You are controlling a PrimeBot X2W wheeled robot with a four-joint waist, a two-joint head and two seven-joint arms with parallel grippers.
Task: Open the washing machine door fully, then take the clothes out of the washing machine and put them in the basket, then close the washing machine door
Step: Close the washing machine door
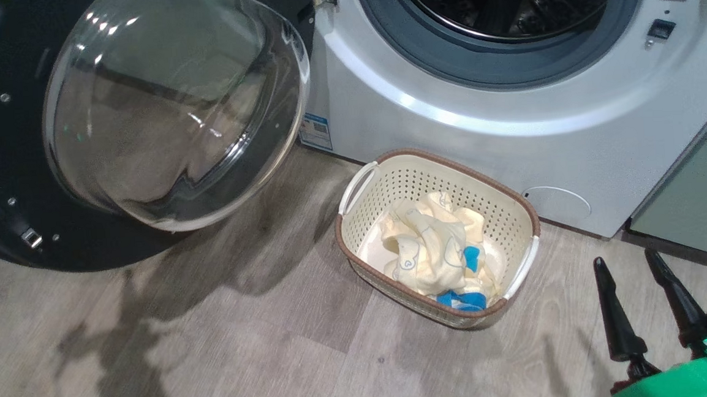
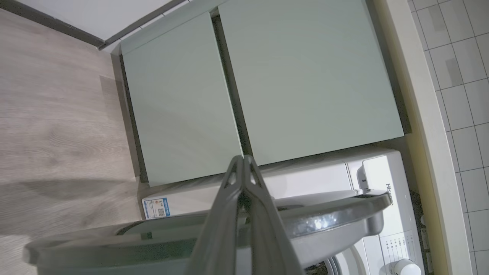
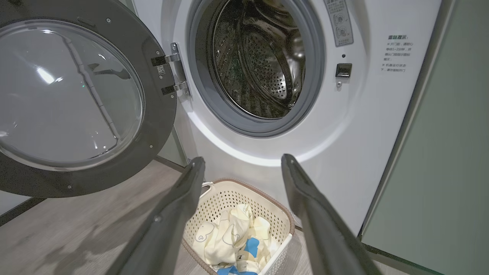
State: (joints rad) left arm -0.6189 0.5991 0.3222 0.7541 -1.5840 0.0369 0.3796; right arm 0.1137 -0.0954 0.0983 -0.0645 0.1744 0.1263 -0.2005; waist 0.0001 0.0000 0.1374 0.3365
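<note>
The right gripper (image 3: 243, 159) has its two dark fingers spread wide and empty. It hangs above the wooden floor (image 1: 215, 342) and points towards the basket (image 1: 426, 182) and the front of the washing machine (image 1: 446, 113). The left gripper (image 2: 243, 158) has its fingers pressed tip to tip and grips nothing. In the left wrist view they cross in front of the grey edge of the washing machine door (image 1: 176, 111); whether they touch it I cannot tell.

Just beyond the right fingers, the basket stands on the floor close to the machine, below the grey-ringed drum mouth (image 3: 259, 61). The clothes (image 1: 436, 242) lie heaped inside the basket. The door is swung wide to the left on its hinge, glass bowl bulging outward, well apart from the basket. A small blue label (image 1: 315, 131) sits on the machine's lower left corner, and a pale green cabinet (image 1: 697, 202) flanks the machine on the right.
</note>
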